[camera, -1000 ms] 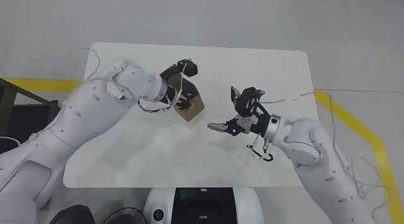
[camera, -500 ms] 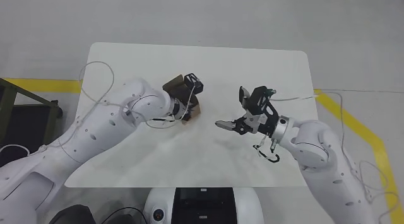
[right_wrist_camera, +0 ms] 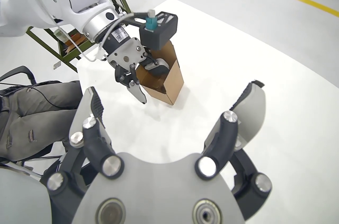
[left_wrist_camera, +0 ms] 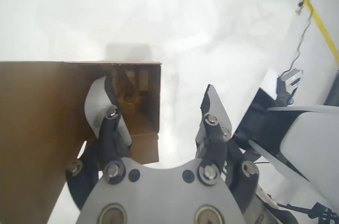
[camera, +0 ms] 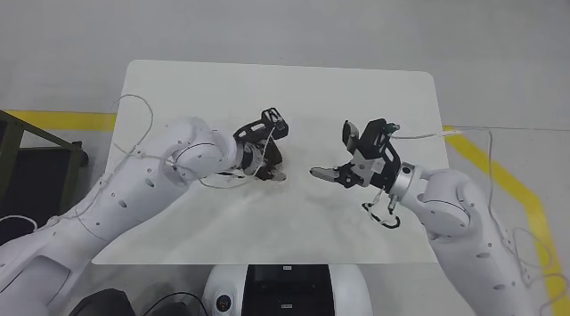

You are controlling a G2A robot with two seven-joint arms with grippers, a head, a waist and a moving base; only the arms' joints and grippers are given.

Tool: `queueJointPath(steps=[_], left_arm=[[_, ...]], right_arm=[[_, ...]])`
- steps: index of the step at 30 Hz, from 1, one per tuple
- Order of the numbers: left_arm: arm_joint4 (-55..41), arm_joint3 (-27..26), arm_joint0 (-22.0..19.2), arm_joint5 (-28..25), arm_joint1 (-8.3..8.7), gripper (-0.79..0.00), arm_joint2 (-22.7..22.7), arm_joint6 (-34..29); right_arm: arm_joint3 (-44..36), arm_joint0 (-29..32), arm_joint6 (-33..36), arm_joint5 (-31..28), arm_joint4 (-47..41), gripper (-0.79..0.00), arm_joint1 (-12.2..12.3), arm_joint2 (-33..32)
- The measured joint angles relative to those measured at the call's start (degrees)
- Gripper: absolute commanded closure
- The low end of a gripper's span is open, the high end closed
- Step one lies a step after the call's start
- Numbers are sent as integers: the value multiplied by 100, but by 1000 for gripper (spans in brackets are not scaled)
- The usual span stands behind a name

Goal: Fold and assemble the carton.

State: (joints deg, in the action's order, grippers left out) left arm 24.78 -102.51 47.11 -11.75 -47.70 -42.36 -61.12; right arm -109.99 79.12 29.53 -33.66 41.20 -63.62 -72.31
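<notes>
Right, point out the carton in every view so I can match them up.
Top view: carton near the middle of the table, largely covered by the left gripper.
Left wrist view: brown wall close up, one finger inside its open end.
Right wrist view: standing on the table beyond the open right gripper.
Shared landmark: the left gripper, one finger inside the carton, the other outside.

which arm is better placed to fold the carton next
Left, likely. The left gripper straddles a wall of the carton, one finger inside its open top; the right gripper hangs open over the table, apart from it.
</notes>
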Motion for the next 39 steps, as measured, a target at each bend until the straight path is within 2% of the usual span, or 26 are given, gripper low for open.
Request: queueJointPath(steps=[6,14,17,20,24,28,34,39], left_arm=[[-1517,15,327,-79,233,-785,-1098,-47],[-3437,-157,1286,-401,545,-785,-2781,70],[-3943,-61,1599,-521,615,-785,-3356,184],[-4052,101,1876,-484,656,-785,-3746,407],[-3734,201,2115,-403,665,-785,-3858,590],[-3543,377,2209,-348,649,-785,-3809,703],[-3668,697,2314,-331,623,-785,-3859,886],[-3836,787,2566,-331,650,-785,-4227,982]], right_arm=[[290,-104,120,-388,-425,-785,39,-78],[544,-398,412,-693,-786,-785,73,0],[637,-514,503,-761,-870,-785,75,105],[798,-686,634,-942,-850,-785,66,310],[1236,-1116,822,-1366,-791,-785,22,731],[1866,-1691,690,-1766,-768,-785,-70,1154],[2913,-2619,-36,-2040,-249,-785,-315,1784],[3750,-3256,-646,-2080,93,-785,-595,2419]])
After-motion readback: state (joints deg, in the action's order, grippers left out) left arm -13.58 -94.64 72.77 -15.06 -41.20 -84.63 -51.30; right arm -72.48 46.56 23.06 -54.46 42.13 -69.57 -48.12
